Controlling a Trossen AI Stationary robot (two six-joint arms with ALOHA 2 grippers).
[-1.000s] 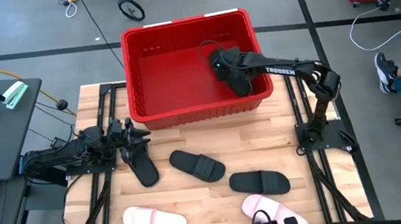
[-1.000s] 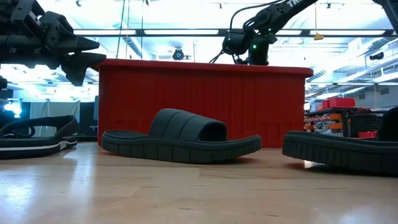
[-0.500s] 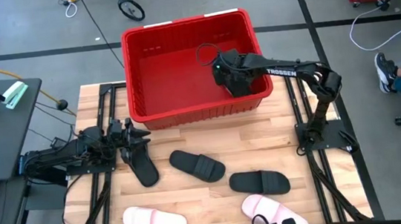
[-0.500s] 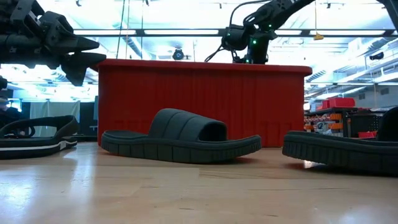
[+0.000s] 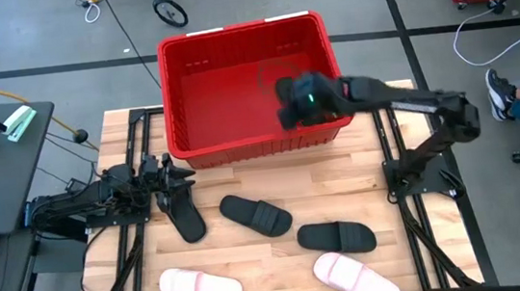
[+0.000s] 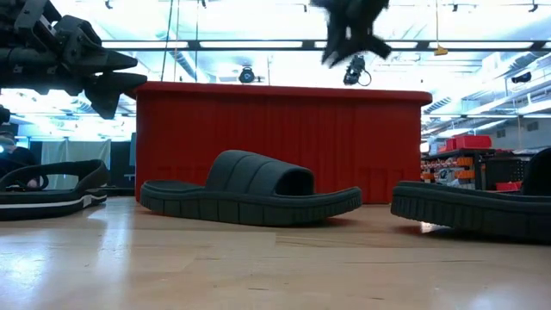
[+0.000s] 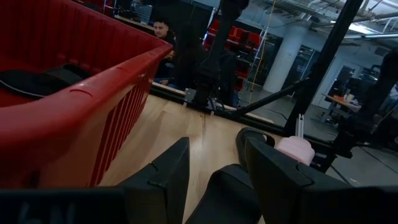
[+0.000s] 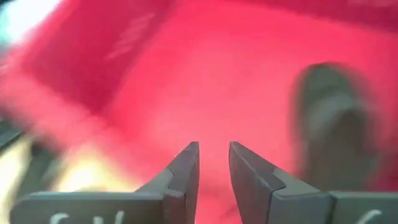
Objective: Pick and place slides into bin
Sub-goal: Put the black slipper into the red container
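While the right arm hangs blurred over the red bin point(image 5: 180, 96) at the top centre of the overhead frame, its gripper point(image 5: 306, 100) sits above the bin's right half. The right wrist view shows those jaws point(image 8: 213, 163) parted a little, with nothing between them, pointing down at the red floor and a dark smeared shape to one side: a black slide point(image 8: 333, 121) lying inside the bin. The left wrist view catches that same slide point(image 7: 37, 79) resting behind the bin's near wall.

Over at the left edge of the wooden surface point(image 5: 282, 259), the left gripper point(image 5: 171, 174) is held at rim height, just beside the bin's lower-left corner, jaws released, above one end of a black slide point(image 5: 181, 215) that runs down and to the right. From the table-level camera, that gripper point(image 6: 120, 76) shows at the upper left, level with the bin's rim.

Across the middle of the surface lie two more black slides, one centre point(image 5: 257, 215) and one lower right of it point(image 5: 336, 237), well apart from the bin. Along the bottom edge, two pink slides rest: one lower left point(image 5: 200, 287), one lower right point(image 5: 355, 278).
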